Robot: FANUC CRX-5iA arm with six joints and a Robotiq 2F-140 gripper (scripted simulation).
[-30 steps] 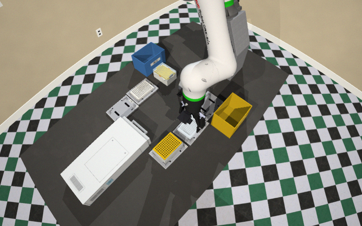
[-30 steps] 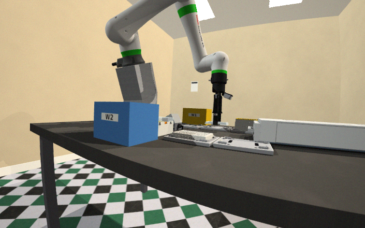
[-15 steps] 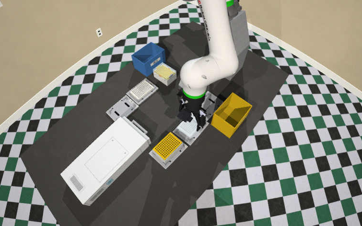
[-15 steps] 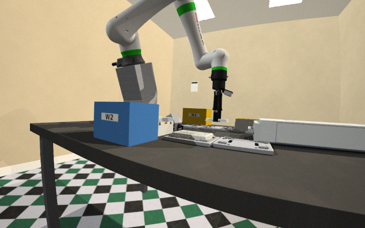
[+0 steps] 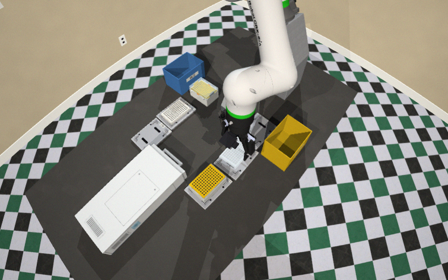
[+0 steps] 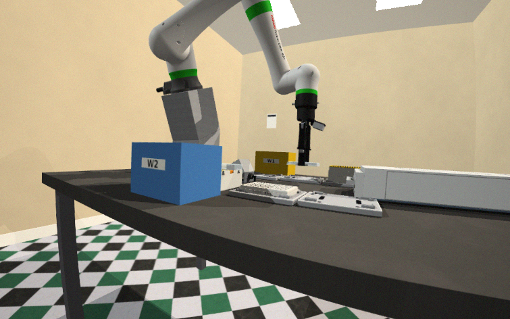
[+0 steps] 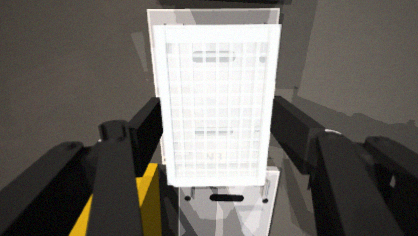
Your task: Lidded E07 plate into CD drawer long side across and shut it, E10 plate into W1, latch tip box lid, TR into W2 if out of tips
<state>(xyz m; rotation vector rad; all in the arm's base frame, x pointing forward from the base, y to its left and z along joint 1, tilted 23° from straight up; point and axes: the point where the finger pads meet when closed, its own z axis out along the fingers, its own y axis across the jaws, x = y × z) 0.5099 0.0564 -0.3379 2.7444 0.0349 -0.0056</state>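
My gripper (image 5: 240, 148) is shut on the clear assay plate (image 5: 232, 155), gripping its long sides. It holds the plate level a little above the grey deck nest N3 (image 7: 220, 192). The plate fills the middle of the wrist view (image 7: 216, 102) with a finger on each side. In the exterior view my gripper (image 6: 303, 160) holds the plate (image 6: 303, 163) above the deck, in front of the yellow bin W1 (image 6: 275, 161). The yellow bin W1 (image 5: 285, 142) stands upright and open to the right of my gripper. The cooler CD (image 5: 130, 196) has its drawer shut.
A yellow tip rack (image 5: 207, 180) sits on a nest beside N3. The blue bin W2 (image 5: 183, 72) stands at the far end with the tip box (image 5: 203, 91) next to it. A white plate (image 5: 175, 111) and an empty nest (image 5: 151, 133) lie left of the arm.
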